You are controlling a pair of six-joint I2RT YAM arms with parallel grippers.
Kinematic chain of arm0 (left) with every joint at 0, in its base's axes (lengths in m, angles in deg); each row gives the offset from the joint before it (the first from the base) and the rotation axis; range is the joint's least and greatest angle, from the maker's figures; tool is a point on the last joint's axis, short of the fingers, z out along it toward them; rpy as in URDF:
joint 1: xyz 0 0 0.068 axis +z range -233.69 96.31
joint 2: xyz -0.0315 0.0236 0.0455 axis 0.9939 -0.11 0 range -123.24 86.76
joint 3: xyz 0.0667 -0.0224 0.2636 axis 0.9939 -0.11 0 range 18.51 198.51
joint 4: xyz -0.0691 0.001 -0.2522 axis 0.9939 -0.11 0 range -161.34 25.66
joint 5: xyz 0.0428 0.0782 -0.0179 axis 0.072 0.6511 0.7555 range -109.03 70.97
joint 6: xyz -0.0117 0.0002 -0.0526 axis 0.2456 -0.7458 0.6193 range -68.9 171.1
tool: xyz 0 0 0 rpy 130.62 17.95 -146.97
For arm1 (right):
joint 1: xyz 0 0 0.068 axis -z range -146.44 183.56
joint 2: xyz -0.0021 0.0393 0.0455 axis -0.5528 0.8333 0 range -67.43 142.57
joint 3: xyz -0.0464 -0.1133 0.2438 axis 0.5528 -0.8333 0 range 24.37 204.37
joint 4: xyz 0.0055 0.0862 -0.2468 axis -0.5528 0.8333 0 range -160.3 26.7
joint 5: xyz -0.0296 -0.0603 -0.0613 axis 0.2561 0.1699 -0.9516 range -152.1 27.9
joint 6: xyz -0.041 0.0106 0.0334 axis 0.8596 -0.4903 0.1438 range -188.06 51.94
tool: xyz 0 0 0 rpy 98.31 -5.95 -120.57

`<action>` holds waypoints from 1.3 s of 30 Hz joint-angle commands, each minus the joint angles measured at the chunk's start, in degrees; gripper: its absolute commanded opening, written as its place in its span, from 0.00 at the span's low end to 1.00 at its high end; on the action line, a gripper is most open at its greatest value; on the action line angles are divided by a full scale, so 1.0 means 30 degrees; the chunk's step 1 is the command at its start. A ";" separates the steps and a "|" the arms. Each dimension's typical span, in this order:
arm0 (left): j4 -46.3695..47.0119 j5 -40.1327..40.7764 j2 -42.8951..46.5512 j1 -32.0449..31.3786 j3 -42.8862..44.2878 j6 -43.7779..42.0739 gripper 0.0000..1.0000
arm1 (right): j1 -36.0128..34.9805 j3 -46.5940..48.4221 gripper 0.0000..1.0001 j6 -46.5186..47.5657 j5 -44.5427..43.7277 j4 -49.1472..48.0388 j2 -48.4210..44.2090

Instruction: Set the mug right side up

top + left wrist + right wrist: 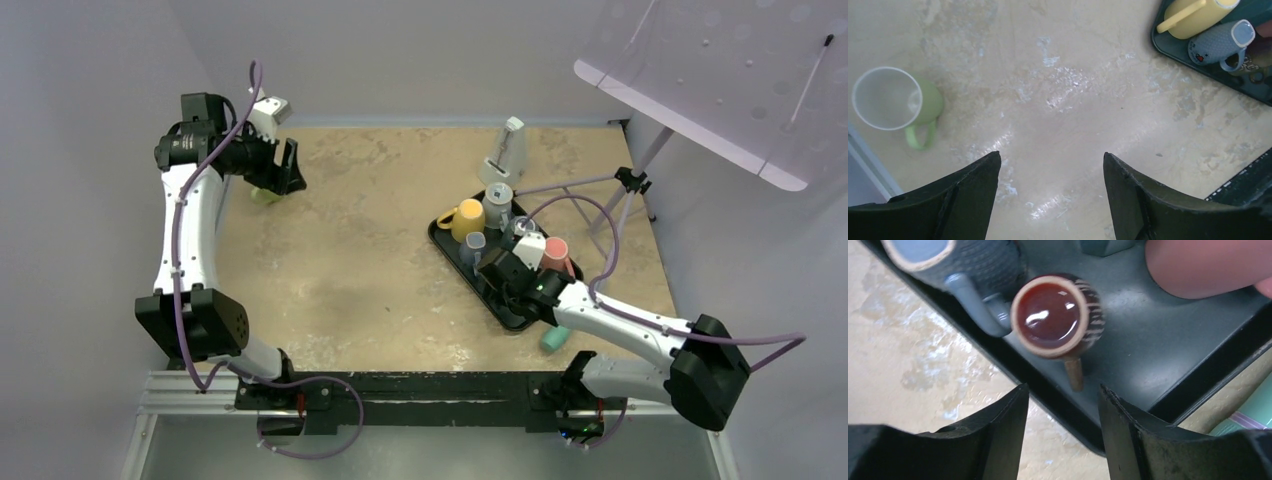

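A brown striped mug [1060, 315] stands in the dark tray [1158, 340], its round, tan-rimmed, glossy brown end facing the right wrist camera and its handle pointing toward me. I cannot tell if that end is the mouth or the base. My right gripper [1063, 387] is open just above it, over the tray's near rim, fingers apart from the mug; it also shows in the top view [505, 275]. A green mug [903, 102] stands mouth up at the table's far left. My left gripper [1050, 157] is open and empty above bare table, near that mug [265, 195].
The tray [500, 308] also holds a yellow mug [466, 219], a grey mug [497, 205], a blue-grey mug [963, 260] and a pink cup [556, 253]. A teal bottle [555, 338] lies on the table beside the tray. A metronome [507, 150] and a tripod stand [630, 180] stand behind.
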 commanded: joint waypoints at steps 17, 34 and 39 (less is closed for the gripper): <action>0.0214 -0.2272 0.1022 0.0159 -0.0334 0.1416 0.77 | 0.1917 -0.0705 0.30 0.1228 -0.1396 -0.4808 0.3812; -0.1978 -0.4179 0.0140 -0.0099 0.0520 0.2620 0.76 | 0.2056 0.0764 0.00 0.1661 -0.0449 -0.3368 -0.0602; -0.1902 -0.6111 0.0549 -0.1692 0.0612 0.3795 0.77 | 0.2071 0.1509 0.00 0.2567 0.1072 -0.3718 -0.3929</action>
